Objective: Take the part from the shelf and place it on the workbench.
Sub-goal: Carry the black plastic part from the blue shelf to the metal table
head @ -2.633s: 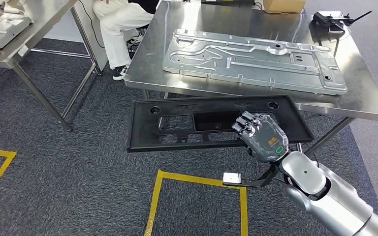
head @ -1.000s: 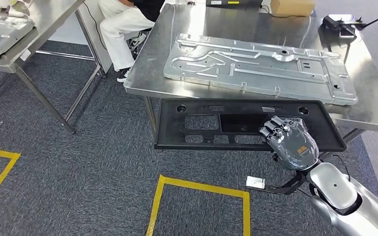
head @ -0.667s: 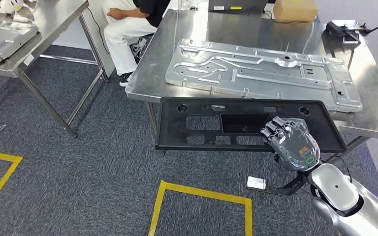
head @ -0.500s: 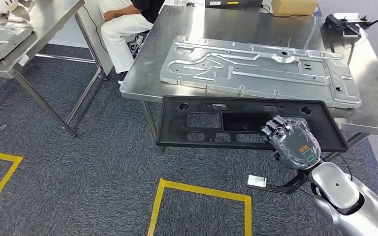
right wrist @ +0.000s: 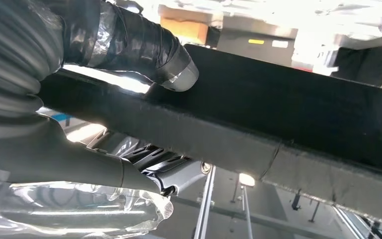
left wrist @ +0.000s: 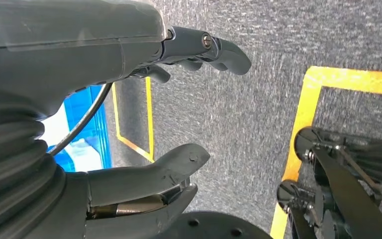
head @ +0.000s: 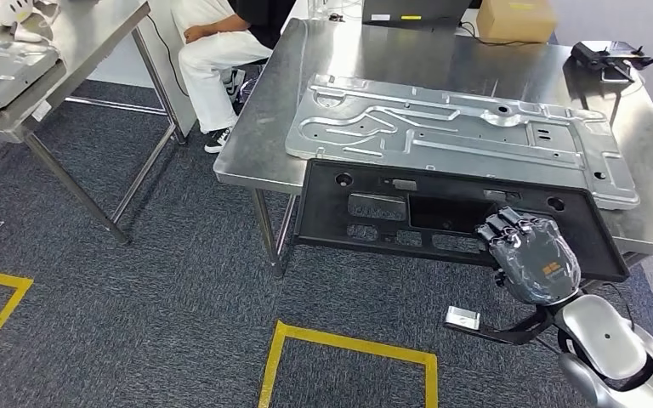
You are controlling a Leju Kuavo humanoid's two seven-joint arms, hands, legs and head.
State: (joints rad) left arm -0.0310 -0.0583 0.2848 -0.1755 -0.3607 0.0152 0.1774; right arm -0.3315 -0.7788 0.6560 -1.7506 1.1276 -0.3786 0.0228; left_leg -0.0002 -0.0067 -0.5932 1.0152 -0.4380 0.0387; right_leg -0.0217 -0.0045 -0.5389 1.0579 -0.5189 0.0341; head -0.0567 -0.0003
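A long black plastic panel (head: pixel 408 212) with cut-outs hangs level in front of the steel workbench (head: pixel 442 59), its far edge over the bench's near rim. My right hand (head: pixel 531 255) grips the panel's near edge towards its right end. In the right wrist view the thumb (right wrist: pixel 144 45) lies on one face of the black panel (right wrist: pixel 298 114) and the fingers (right wrist: pixel 159 172) curl on the other face. My left hand (left wrist: pixel 129 114) hangs over the carpet with fingers apart and nothing in it.
A big silver stamped metal plate (head: pixel 459 136) covers much of the workbench. A cardboard box (head: pixel 517 19), a laptop (head: pixel 408 8) and a black device (head: pixel 604 55) sit at its back. A seated person (head: pixel 221 42) is at the far left corner. A second steel table (head: pixel 42 51) stands left. Yellow floor tape (head: pixel 349 344) marks the carpet.
The whole view has shifted as I closed in on the workbench. The black panel, still in my right hand, has moved forward and its far edge now overlaps the bench's near rim.
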